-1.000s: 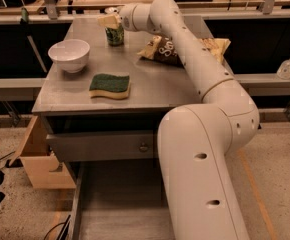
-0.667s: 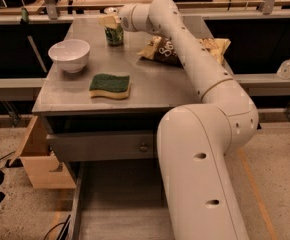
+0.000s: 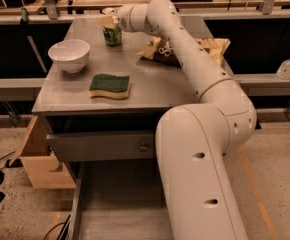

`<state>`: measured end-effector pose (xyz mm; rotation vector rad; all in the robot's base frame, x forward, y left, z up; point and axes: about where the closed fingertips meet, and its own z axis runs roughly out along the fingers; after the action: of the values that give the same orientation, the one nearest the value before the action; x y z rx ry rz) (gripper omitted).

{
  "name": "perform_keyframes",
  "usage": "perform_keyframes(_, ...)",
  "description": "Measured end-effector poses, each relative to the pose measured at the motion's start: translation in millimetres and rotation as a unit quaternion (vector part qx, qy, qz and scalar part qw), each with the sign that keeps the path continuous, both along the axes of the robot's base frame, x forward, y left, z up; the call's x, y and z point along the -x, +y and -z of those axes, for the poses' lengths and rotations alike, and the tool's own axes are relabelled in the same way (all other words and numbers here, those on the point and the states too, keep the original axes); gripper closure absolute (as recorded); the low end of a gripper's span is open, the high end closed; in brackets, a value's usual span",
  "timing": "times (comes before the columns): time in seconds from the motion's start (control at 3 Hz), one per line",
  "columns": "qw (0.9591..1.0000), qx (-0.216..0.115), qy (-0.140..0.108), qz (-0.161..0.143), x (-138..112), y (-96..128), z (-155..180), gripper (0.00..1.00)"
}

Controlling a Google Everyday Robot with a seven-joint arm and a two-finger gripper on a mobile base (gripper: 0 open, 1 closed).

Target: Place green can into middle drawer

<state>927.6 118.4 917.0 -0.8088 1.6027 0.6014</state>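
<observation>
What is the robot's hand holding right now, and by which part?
It cannot be told: the hand is at the top of the green can on the counter.

Nothing here can be read as a word, brand or number. The brown snack bag (image 3: pixel 155 50) on the steel table (image 3: pixel 155 86) carries pale lettering, but the arm crosses it and no word can be made out. The green can (image 3: pixel 112 35) shows only a mottled green-and-white label, with no legible mark. The gripper (image 3: pixel 108 21) sits at the top of that can, at the far side of the table.
</observation>
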Motion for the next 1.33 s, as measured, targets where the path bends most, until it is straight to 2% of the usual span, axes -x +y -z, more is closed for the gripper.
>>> perform_keyframes(0.33, 1.0, 0.001, -0.003, -0.001, 2, -2, -5, 1.0)
perform_keyframes(0.67, 0.9992, 0.007, -0.039, -0.01, 28, -20, -60, 1.0)
perform_keyframes(1.0, 0.9959, 0.011, -0.089, -0.004, 69, -55, -123, 1.0)
perform_keyframes(1.33, 0.9891, 0.002, -0.144, 0.031, 132, -105, -196, 1.0)
